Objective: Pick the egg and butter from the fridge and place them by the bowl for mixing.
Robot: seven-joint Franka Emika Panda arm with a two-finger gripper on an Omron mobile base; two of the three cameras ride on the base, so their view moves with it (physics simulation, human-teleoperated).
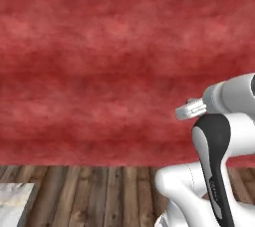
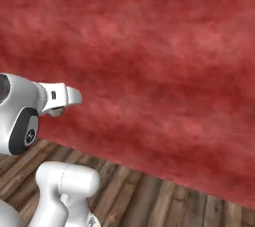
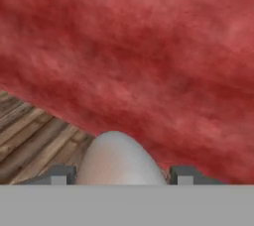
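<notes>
The pincer [image 3: 117,174] is clenched on the egg [image 3: 119,158]: in the hand view the pale greyish-tan rounded ball sits squarely between the two small dark fingertips [image 3: 58,174], its dome rising above them. In the right base view the egg [image 2: 56,112] shows as a small tan curve tucked under the white hand, which points out to the right from the arm [image 2: 22,114] at the frame's left edge. In the left base view the white hand's tip [image 1: 191,108] juts to the left from the arm's upper joint (the egg itself cannot be made out there). Ahead of the robot stands a mottled red wall [image 1: 99,61], meeting a floor of brown wooden planks [image 2: 149,196]. A pale marbled desk corner [image 1: 15,201] pokes in at the lower left of the left base view.
</notes>
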